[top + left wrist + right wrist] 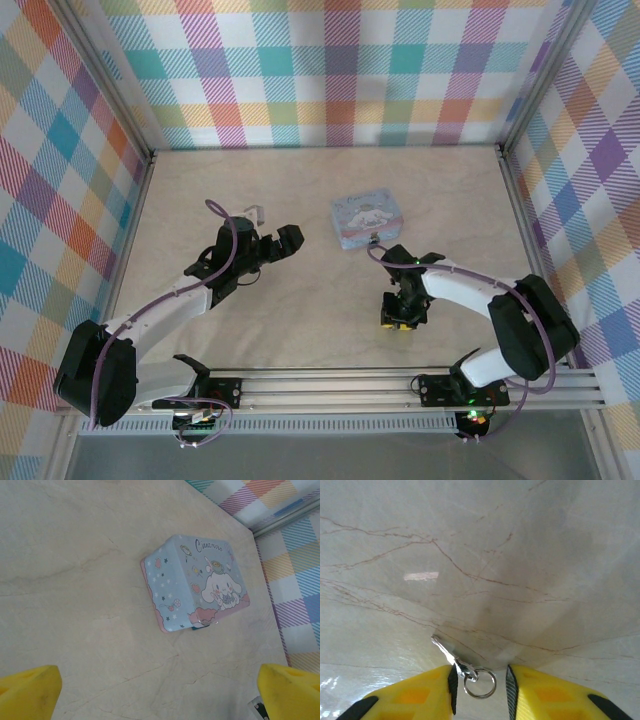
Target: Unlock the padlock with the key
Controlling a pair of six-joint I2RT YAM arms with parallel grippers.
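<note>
The key [449, 654], a small silvery piece on a split ring [480, 682], lies flat on the marble-patterned table. My right gripper [481, 690] is lowered over it. The ring and the key's head sit between the yellow fingers; the left pad touches the key's head, and a gap remains at the right pad. From above, the right gripper [398, 320] points down at the table in front of the tin. The padlock [200, 626] is a tiny teal body hanging at the near edge of the tin [197, 580]. My left gripper [160, 695] is wide open and holds nothing, left of the tin.
The light-blue cartoon tin [368, 220] stands mid-table, between the two grippers and slightly beyond them. Plaid walls enclose the table on the left, back and right. The rail [400, 385] carrying both arm bases runs along the near edge.
</note>
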